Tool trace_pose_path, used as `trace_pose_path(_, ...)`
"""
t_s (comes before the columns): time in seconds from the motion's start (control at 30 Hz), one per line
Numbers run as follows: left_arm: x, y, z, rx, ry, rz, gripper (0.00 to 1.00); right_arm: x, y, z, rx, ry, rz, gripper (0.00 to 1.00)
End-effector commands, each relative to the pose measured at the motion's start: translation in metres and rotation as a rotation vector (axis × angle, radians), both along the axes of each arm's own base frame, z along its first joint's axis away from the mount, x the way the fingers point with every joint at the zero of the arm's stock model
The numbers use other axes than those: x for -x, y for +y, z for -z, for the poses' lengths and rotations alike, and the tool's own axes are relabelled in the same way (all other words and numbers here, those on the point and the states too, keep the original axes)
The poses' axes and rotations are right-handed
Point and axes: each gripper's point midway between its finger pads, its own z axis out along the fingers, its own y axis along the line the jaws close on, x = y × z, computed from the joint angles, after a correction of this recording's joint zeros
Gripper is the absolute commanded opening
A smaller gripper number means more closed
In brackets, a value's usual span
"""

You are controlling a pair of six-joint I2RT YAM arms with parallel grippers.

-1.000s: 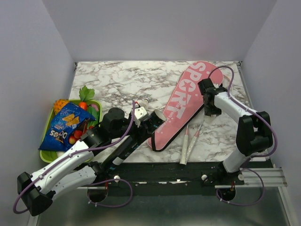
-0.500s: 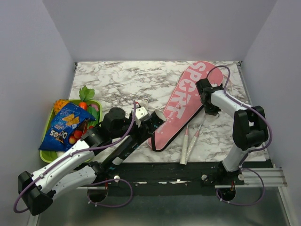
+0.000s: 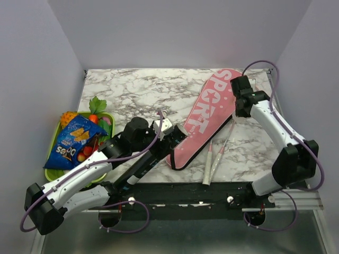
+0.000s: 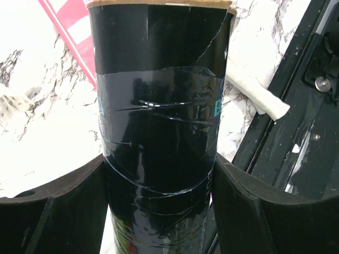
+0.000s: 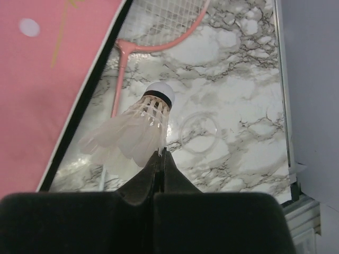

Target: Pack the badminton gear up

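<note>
Rackets (image 3: 208, 168) lie half hidden under the pink bag (image 3: 209, 114) at upper right, left fingers (image 4: 58, 211) clamp the black tube (image 4: 159, 132), its lower end cut off, and right fingers (image 5: 153, 196) pinch a shuttlecock (image 5: 137, 129).

1. The left arm (image 3: 79, 181) has white shell links joined by bulky black joints.
2. The right arm (image 3: 271, 120) is built the same, with white links and black joints.
3. A thin purple cable (image 3: 259, 62) loops along each arm.
4. The left fingers (image 4: 50, 211) are matte black, broad and blocky.
5. The right fingers (image 5: 143, 185) are black too, narrowing to a thin wedge.
</note>
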Motion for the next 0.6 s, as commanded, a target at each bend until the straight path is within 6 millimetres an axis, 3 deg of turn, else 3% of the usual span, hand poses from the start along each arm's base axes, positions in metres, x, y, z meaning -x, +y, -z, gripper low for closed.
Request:
trace_pose_path(0.0, -0.005, -0.009, -0.013, 0.009, -0.025, 0.030, 0.00, 0.014, 0.022, -0.044, -0.144, -0.077, -0.099, 0.01)
trace_pose_path(0.17, -0.007, -0.022, -0.010, 0.006, -0.037, 0.103, 0.00, 0.040, 0.077, -0.078, -0.432, -0.107, -0.342, 0.01)
trace_pose_path(0.33, 0.001, -0.038, -0.028, 0.095, -0.090, 0.209, 0.00, 0.074, 0.132, -0.115, -0.728, -0.140, -0.563, 0.01)
trace_pose_path(0.37, 0.003, -0.038, -0.031, 0.112, -0.105, 0.220, 0.00, 0.088, 0.150, -0.126, -0.827, -0.130, -0.649, 0.01)
trace_pose_path(0.57, 0.014, -0.046, -0.051, 0.192, -0.170, 0.305, 0.00, 0.131, 0.195, -0.141, -1.144, -0.024, -0.866, 0.01)
